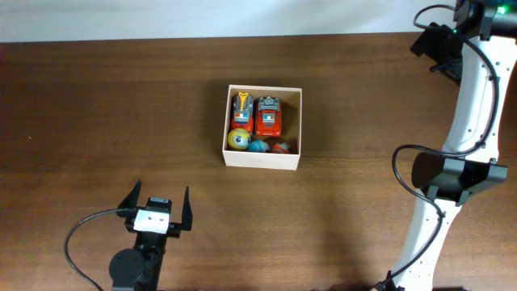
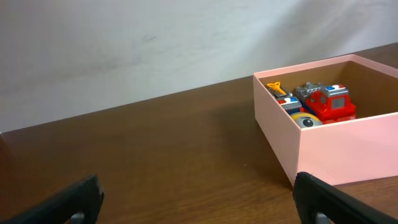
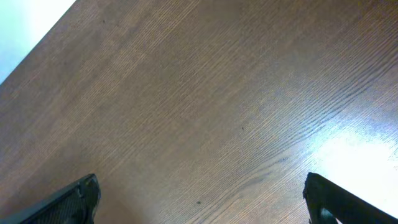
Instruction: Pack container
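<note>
Container [image 1: 261, 159] sits near the middle of the table [image 1: 97, 121], holding two toy cars [image 1: 268, 117] and three small balls [image 1: 237, 139]. We see the left gripper [image 1: 161, 191] well apart from it, fingers spread wide, gripping nothing. We see the right gripper [image 3: 199, 202] equally wide and empty, above bare wood.

The container [image 1: 262, 158] sits in the middle of the table [image 1: 97, 105]. In it, two toy cars [image 1: 268, 115] lie side by side at the back, three balls [image 1: 258, 146] in front of them.
</note>
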